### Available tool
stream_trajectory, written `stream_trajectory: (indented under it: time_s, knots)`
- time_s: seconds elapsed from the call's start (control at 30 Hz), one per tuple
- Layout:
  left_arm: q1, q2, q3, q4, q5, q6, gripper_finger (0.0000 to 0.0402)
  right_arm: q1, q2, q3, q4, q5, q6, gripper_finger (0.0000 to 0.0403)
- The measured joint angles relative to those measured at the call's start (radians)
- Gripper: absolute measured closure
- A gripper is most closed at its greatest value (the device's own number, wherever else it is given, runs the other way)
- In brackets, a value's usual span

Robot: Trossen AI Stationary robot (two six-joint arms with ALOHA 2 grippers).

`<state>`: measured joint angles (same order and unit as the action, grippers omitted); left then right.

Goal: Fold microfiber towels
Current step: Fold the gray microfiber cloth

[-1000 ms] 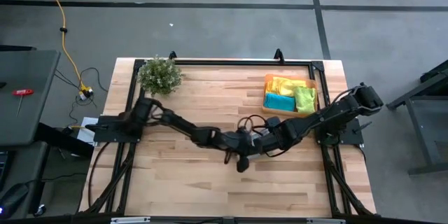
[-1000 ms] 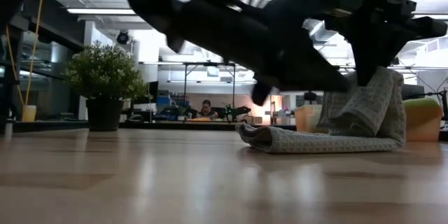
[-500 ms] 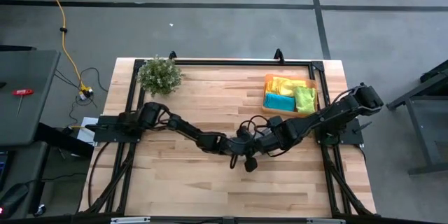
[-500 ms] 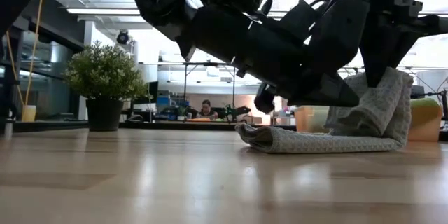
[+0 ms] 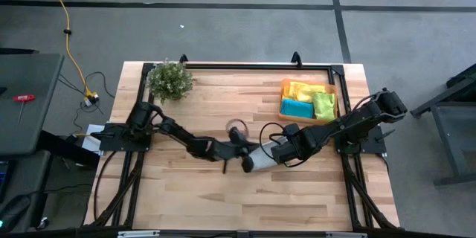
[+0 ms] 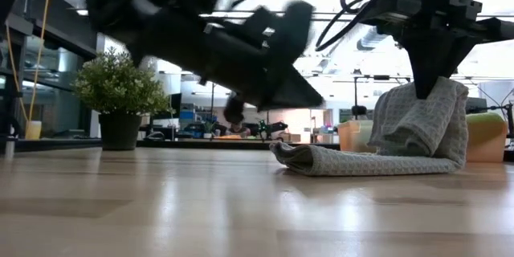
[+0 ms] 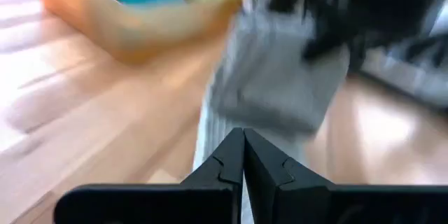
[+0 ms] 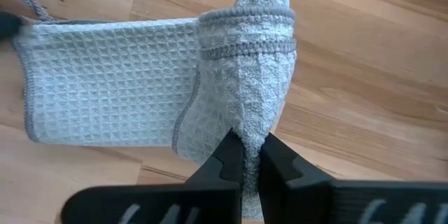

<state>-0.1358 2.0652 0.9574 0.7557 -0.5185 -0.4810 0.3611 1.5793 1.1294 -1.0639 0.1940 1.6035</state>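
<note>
Now, sitting at the far-left corner of the counter (image 5: 186, 193): a small leafy plant (image 5: 169, 80). Reaching in from the left edge toward the middle, the left hand (image 5: 236, 156), fingers (image 7: 227, 164) pressed together on nothing, hanging just beside the grey-blue towel (image 5: 259, 158). Lying at the counter's middle, that towel, one part flat on the wood, the other part lifted in a bunched fold. Pinching that lifted fold, the right hand (image 8: 250, 164), clamped tight on the cloth, with the fabric standing up between its fingers and draping down both sides in the low view (image 6: 418, 128). Stretching in from the right edge, the right arm, low over the wood. Resting at the far-right corner, the orange tray (image 5: 283, 98), holding a yellow towel (image 5: 300, 89), a teal towel (image 5: 296, 108) and a lime-green towel (image 5: 324, 104), packed side by side and touching.
</note>
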Motion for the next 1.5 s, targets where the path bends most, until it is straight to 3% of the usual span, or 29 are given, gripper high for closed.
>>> stream_trajectory:
  time_s: [0.17,0.27,0.4,0.63,0.83,1.0,1.17,1.5]
  knots:
    - [0.036,0.055,-0.102,0.437,-0.047,-0.234,0.0401,0.0,0.0,0.0,0.025,0.004,0.0,0.0403]
    - [0.046,0.128,-0.042,0.514,-0.038,-0.244,0.0402,-0.001,0.0,0.0,0.046,0.006,0.003,0.0403]
    - [0.036,0.199,0.081,0.456,0.039,-0.183,0.0401,-0.001,0.0,0.0,0.063,0.007,0.018,0.0403]
    - [0.006,0.217,0.139,0.333,0.037,-0.026,0.0401,-0.001,0.0,0.0,0.069,0.006,0.038,0.0403]
    - [0.013,0.237,0.156,0.332,0.085,-0.012,0.0401,-0.008,0.0,0.0,0.075,0.006,0.037,0.0403]
    - [0.034,0.304,0.253,0.33,0.157,-0.006,0.0401,-0.008,0.0,0.001,0.088,0.007,0.037,0.0403]
    - [0.038,0.323,0.318,0.242,0.158,0.006,0.0401,-0.008,0.0,0.001,0.091,0.006,0.037,0.0403]
    - [0.039,0.324,0.322,0.137,0.134,0.049,0.0401,-0.008,0.0,0.001,0.111,0.011,0.026,0.0403]
